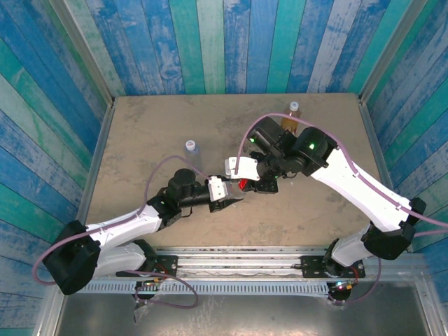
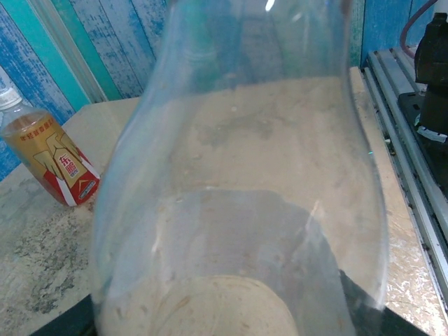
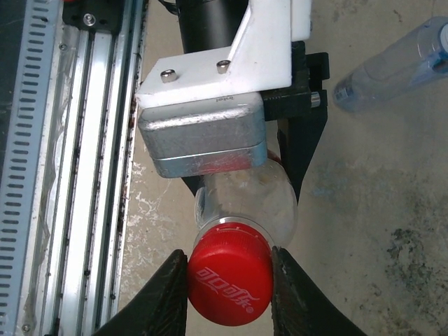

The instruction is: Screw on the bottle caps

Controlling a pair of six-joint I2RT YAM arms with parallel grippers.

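Observation:
A clear bottle (image 3: pixel 245 199) is held off the table as my left gripper's black fingers (image 3: pixel 302 150) close on its body; seen close up in the left wrist view, the bottle's wall (image 2: pixel 238 161) hides those jaws. The bright red cap (image 3: pixel 229 283) sits on the bottle's neck, and my right gripper (image 3: pixel 229 280) is shut on it with a finger on each side. From above, the red cap (image 1: pixel 243 185) shows between the two grippers, with my right gripper (image 1: pixel 246 180) on it.
A clear bluish bottle (image 1: pixel 190 148) with a pale cap stands left of centre on the table. The amber bottle (image 1: pixel 293 110) with the orange label (image 2: pixel 52 157) stands near the back edge. The metal rail (image 3: pixel 77 140) runs along the near table edge.

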